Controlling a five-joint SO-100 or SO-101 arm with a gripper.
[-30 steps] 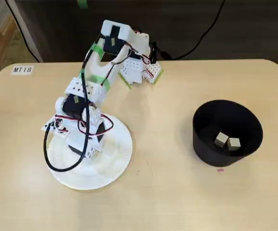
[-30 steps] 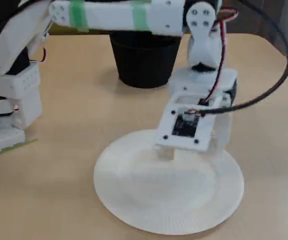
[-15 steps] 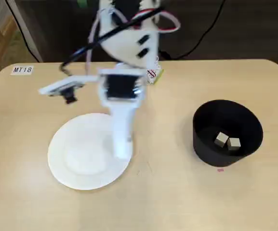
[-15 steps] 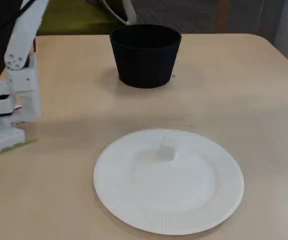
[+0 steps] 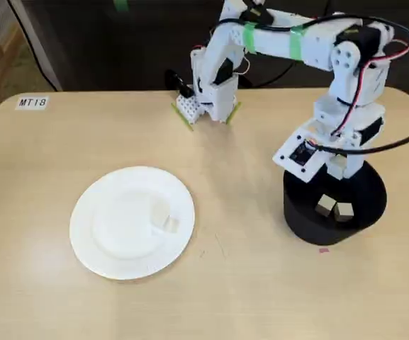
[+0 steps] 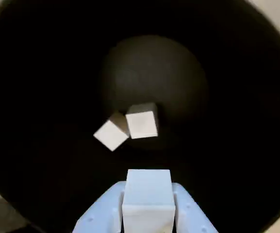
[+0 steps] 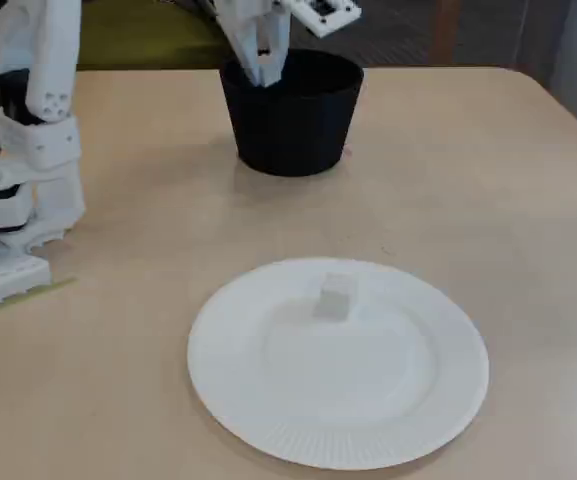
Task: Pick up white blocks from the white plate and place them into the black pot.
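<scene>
My pincer (image 6: 148, 213) is clamped on one white block (image 6: 148, 194), held by its two flat side faces, hanging right over the mouth of the black pot (image 5: 300, 219). In the wrist view two more blocks (image 6: 127, 127) lie touching each other on the pot floor, just ahead of the held one. The pot stands near the right edge of the tabletop (image 5: 247, 283) in the fixed view from above.

The block looks light, stiff and matte with sharp flat faces, so I judge opposite faces give a sure hold and little squeeze is needed; a corner grip would likely twist it. It should drop cleanly and not break.

The white plate (image 5: 91, 248) sits toward the left half of the tabletop, well apart from the pot, with what looks like one block near its right side; it is pale on pale, so the count is hard to tell.

My arm reaches out from its base at the far tabletop edge, elbow high, wrist bent down so the pincer points into the pot.
</scene>
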